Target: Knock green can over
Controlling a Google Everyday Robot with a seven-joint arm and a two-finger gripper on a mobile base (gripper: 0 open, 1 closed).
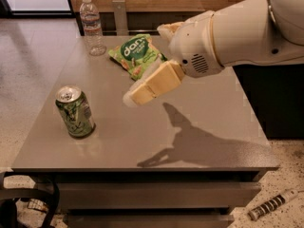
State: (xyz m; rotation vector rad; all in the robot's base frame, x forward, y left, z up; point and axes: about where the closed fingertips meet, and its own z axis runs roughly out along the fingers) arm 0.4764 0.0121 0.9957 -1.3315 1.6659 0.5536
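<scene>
The green can (75, 111) stands upright on the grey table (218, 113), toward the front left corner. Its long axis is vertical, with the silver top and pull tab facing up. My gripper (137, 93) hangs above the middle of the table and is not touching anything. It points down and to the left, and it is spread wide open.

From my tip the can lies at about nine o'clock, a little lower, with bare tabletop between us. I judge that the push should travel toward nine o'clock and meet the can high on its side, near the rim, so that it tips rather than slides.

The green snack bag (135, 56) lies flat behind my gripper at about twelve o'clock. The clear water bottle (91, 25) stands at about eleven o'clock by the far edge. Both are well off the line to the can.
</scene>
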